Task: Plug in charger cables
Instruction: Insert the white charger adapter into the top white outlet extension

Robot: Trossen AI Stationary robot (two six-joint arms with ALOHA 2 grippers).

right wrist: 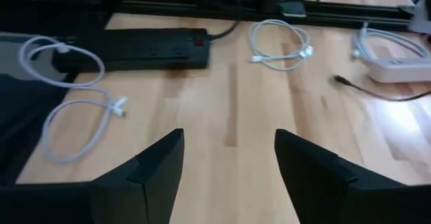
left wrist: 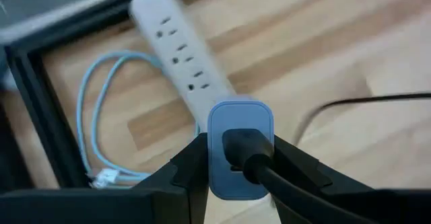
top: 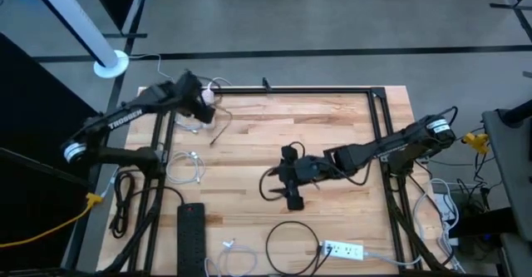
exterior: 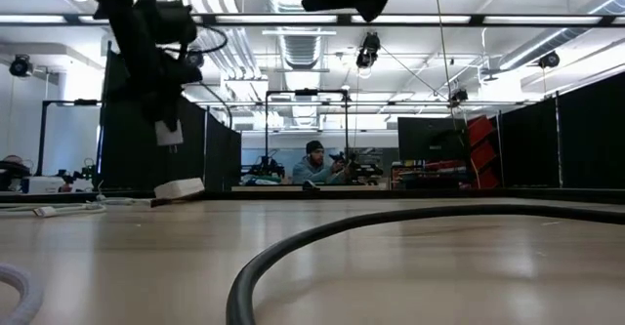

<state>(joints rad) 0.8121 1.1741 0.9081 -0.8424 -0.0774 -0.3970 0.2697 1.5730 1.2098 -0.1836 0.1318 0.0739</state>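
High view: my left gripper (top: pixel 202 96) sits at 11 o'clock on the table (top: pixel 332 127), over a white power strip (top: pixel 205 109). My right gripper (top: pixel 293 195) hangs near table centre. I judge the task partly under way: no cable here can be confirmed seated. Charger cables lie loose: a white coil (top: pixel 184 167) at 9 o'clock, a black loop (top: pixel 293 245) at 6 o'clock, a small white cable (top: pixel 226 245) near the black power strip (top: pixel 190 237)

Low view: the black loop arcs across the foreground; nothing more to add

Left wrist view: fingers clamped on a white charger block (left wrist: pixel 240 146) with a black cable leaving it, just above the strip's sockets; not yet plugged in, by my reading. A pale coil (left wrist: pixel 101 126) lies beside the strip

Right wrist view: fingers spread apart, holding nothing; white coils and the black strip lie beyond
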